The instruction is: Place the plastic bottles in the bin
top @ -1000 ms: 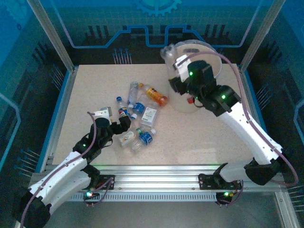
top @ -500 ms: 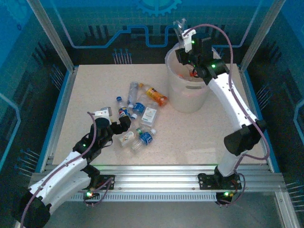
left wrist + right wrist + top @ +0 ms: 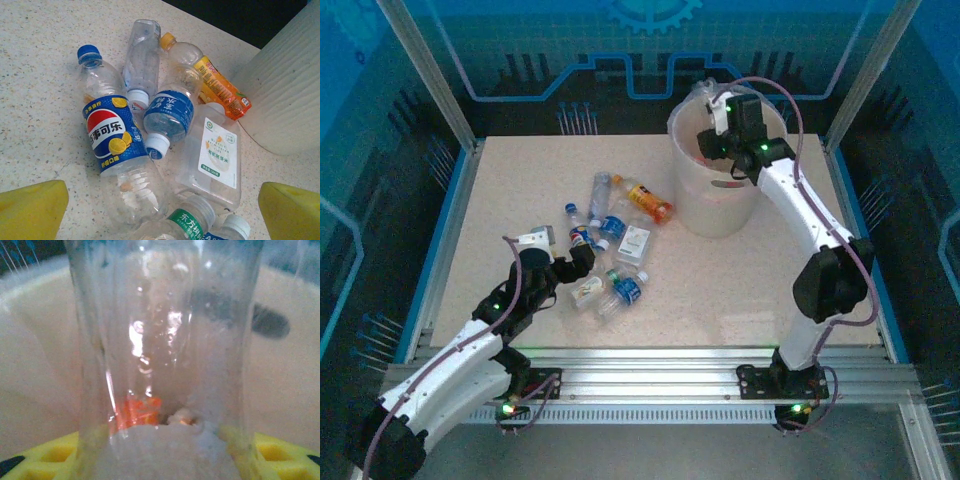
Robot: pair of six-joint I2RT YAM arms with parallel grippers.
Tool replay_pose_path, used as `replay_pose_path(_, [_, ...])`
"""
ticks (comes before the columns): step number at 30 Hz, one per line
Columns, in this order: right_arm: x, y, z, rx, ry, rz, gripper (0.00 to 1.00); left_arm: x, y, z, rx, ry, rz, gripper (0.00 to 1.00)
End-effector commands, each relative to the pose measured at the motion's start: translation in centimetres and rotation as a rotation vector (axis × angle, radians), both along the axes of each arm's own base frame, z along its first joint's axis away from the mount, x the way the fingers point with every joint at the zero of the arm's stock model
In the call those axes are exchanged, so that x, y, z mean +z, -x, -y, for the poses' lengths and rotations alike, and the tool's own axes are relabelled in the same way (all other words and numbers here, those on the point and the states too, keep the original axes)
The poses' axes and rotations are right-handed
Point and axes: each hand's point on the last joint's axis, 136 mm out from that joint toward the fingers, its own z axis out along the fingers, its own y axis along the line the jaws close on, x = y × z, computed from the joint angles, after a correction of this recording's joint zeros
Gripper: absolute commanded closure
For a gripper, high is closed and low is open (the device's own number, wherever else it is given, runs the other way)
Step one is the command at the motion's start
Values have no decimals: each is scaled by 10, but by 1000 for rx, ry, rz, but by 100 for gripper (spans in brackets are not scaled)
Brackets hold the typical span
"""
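Reaching over the bin (image 3: 705, 215), right jaws clamped on a clear bottle (image 3: 165, 340) — left jaws low, wide apart.

The left arm (image 3: 440, 375) and right arm (image 3: 810, 212) share smooth white link shells, bulky black joint housings (image 3: 830, 285) dotted with small green lights (image 3: 761, 147), a thin purplish cable (image 3: 770, 82) alongside, and blocky yellow fingers (image 3: 32, 207)
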Motion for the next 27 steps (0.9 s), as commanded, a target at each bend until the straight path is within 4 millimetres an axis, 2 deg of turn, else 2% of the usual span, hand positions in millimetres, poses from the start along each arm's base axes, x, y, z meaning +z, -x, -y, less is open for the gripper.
replay_pose_path(1, [35,7,6,-5,-69,96,45,8,-1,-4,21,3,17,1])
replay_pose_path(6, [34,13,10,-5,-73,86,21,8,-1,-5,22,4,12,1])
replay_pose_path(10, [37,17,11,-4,-71,88,10,9,1,-6,24,3,14,1])
replay_pose_path(20, [66,33,10,-3,-108,110,4,10,2,-8,31,-3,13,1])
replay_pose_path(27, [87,62,-9,51,-172,87,0,9,2,-9,34,-3,12,1])
